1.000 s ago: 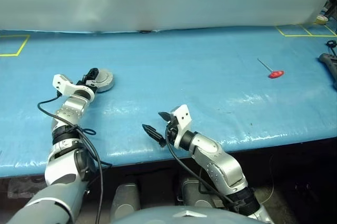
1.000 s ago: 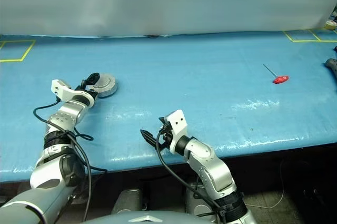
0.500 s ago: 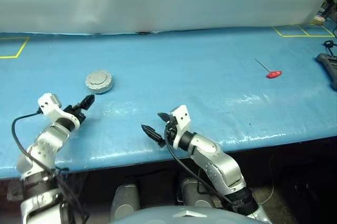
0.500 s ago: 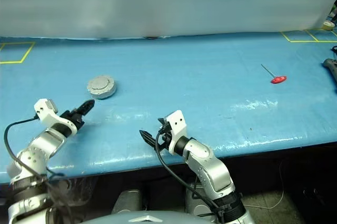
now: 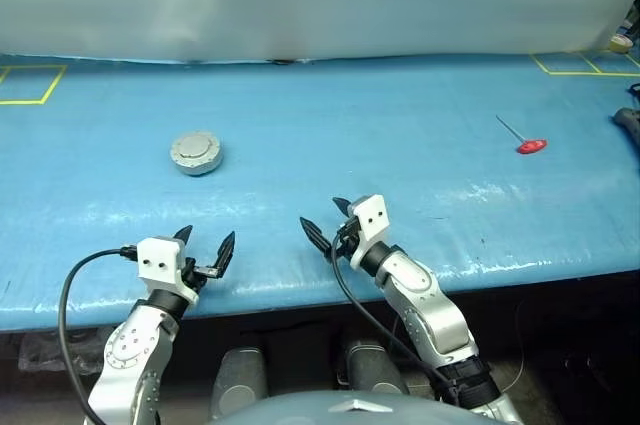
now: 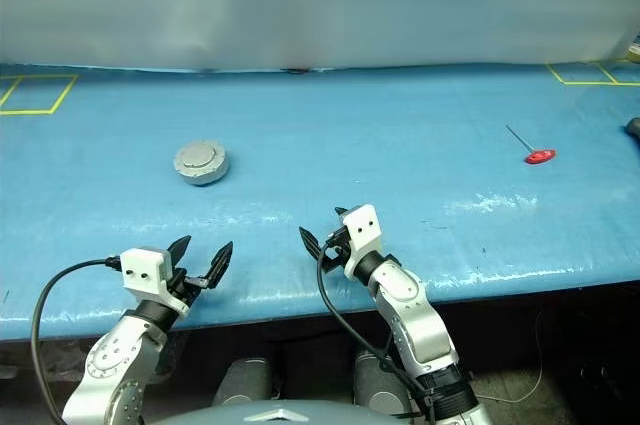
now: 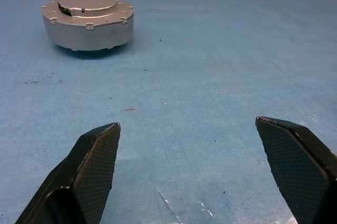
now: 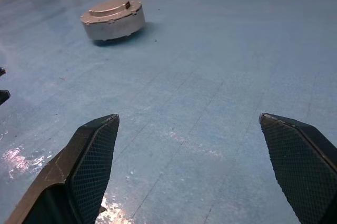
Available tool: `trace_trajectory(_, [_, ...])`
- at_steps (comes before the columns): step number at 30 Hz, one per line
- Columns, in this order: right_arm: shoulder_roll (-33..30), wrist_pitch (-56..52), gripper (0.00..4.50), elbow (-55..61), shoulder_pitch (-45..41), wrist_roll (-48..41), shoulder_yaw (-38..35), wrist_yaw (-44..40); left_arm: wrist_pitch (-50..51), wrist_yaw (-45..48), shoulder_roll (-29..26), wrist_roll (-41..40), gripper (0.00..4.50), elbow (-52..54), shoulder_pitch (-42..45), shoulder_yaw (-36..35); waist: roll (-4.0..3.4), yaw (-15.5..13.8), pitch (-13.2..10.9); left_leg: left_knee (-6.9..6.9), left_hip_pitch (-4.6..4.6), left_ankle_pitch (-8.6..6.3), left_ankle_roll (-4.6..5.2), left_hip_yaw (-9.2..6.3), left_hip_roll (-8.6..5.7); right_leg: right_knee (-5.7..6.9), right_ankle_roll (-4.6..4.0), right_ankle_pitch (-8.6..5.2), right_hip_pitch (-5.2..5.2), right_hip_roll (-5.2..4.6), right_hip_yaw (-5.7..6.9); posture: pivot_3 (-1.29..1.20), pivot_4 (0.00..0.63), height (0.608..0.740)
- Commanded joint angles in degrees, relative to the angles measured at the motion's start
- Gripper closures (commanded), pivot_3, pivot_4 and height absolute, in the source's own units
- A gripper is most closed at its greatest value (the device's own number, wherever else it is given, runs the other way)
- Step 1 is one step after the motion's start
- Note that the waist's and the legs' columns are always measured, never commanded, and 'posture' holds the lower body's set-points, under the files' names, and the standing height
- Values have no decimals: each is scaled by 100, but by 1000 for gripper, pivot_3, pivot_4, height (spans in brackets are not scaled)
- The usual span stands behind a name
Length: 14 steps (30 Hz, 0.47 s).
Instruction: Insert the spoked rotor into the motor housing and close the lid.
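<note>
Two end effectors hang low over the near edge of the blue tabletop [image 5: 400, 135], both with their black fingers spread wide and nothing between them. Furthest to the left, the left end effector [image 5: 205, 250] points forward, level with the surface, and the motor housing [image 5: 195, 153] sits ahead of it, well apart, on bare blue sheet; in the left wrist view the housing [image 7: 88, 21] stands beyond that end effector's fingers [image 7: 95, 166], off toward one finger's side. The lid [image 7: 87, 3] lies shut on top of the housing, its plain outer face with the raised centre upward. Next to the right, the right end effector [image 5: 328, 222] points forward and toward the robot's left, so the housing [image 8: 112, 19] lies ahead of it too, farther away than from the left one. Far to the right of the right end effector, a small red-handled tool [image 5: 521, 137] lies flat on the tabletop, near yellow tape markings [image 5: 580, 65].
</note>
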<state>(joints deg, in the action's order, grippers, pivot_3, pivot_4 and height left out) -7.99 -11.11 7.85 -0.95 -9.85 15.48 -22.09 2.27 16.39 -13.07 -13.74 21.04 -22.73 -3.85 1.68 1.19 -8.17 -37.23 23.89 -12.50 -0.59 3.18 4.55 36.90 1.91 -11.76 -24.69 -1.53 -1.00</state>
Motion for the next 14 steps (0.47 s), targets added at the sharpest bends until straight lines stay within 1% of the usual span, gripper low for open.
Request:
trace_trajectory(1, [-61, 418, 0, 79, 142, 103, -27, -96, -773, 52, 20, 467, 11, -160, -94, 159, 1, -3, 0, 2, 0, 0, 0, 0, 0, -1, -1, -1, 0, 1, 0, 0, 150, 740])
trace_trajectory(4, [-162, 629, 0, 70, 280, 200, 19, -184, -1098, 257, -121, 703, 11, -331, -206, 320, 0, 3, -1, 6, 0, -1, 0, 0, 0, -1, -4, -5, -1, 3, 0, 0, 150, 740])
trace_trajectory(6, [-170, 699, 0, 79, 356, 221, 23, -213, -1218, 429, -139, 581, 11, -403, -263, 376, 0, 4, -1, 6, 1, -1, 0, 1, 2, -1, -4, -6, -3, 3, 0, 0, 150, 740])
trace_trajectory(9, [-211, 765, 0, 142, 492, 153, 15, -351, -1337, 423, -2, 383, 11, -469, -312, 270, 0, 2, -1, 5, -2, -2, -1, 2, 5, -1, -4, -6, -6, 2, 1, 0, 150, 740])
trace_trajectory(14, [-245, 776, 0, 206, 584, 54, -44, -517, -1346, 510, -20, 199, 11, -539, -245, 114, 0, 2, -1, 5, -4, -3, -3, 1, 6, -1, -3, -6, -27, 2, 3, 0, 150, 740])
